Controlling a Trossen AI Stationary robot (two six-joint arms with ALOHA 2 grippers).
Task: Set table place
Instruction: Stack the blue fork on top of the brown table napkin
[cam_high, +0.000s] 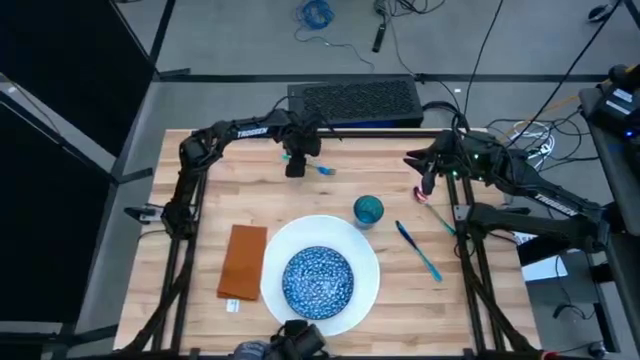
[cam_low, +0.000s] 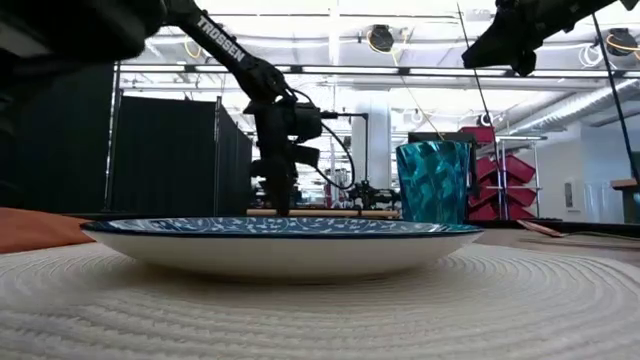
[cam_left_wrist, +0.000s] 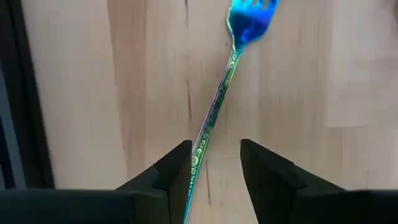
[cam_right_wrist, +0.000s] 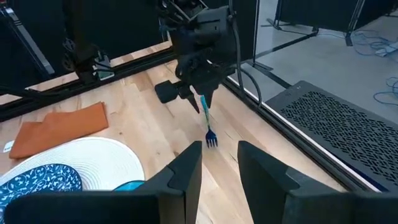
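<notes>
A teal-blue fork (cam_left_wrist: 219, 93) lies on the light-wood table (cam_high: 220, 190) near its far edge, with its tines pointing toward the right. My left gripper (cam_left_wrist: 214, 163) stands low over the fork's handle end, open, one finger on either side of it. My right gripper (cam_right_wrist: 221, 163) hovers open and empty over the table's right side (cam_high: 427, 185). Toward the near edge a blue patterned plate (cam_high: 318, 282) sits on a white woven placemat. An orange-brown napkin (cam_high: 243, 262) lies left of the plate, and a teal cup (cam_high: 368, 210) stands beyond it. My left gripper points down, and the fork's handle (cam_left_wrist: 200, 146) runs close along the inner side of one finger (cam_left_wrist: 177, 171). A clear gap shows to the other finger. I cannot tell whether that finger touches the handle. The fork rests on the table.
Two more slim cutlery pieces (cam_high: 420, 252) (cam_high: 436, 216) lie right of the cup. A black perforated box (cam_high: 355, 100) stands just beyond the far edge. Bare wood shows between the fork and the plate, and at the far left.
</notes>
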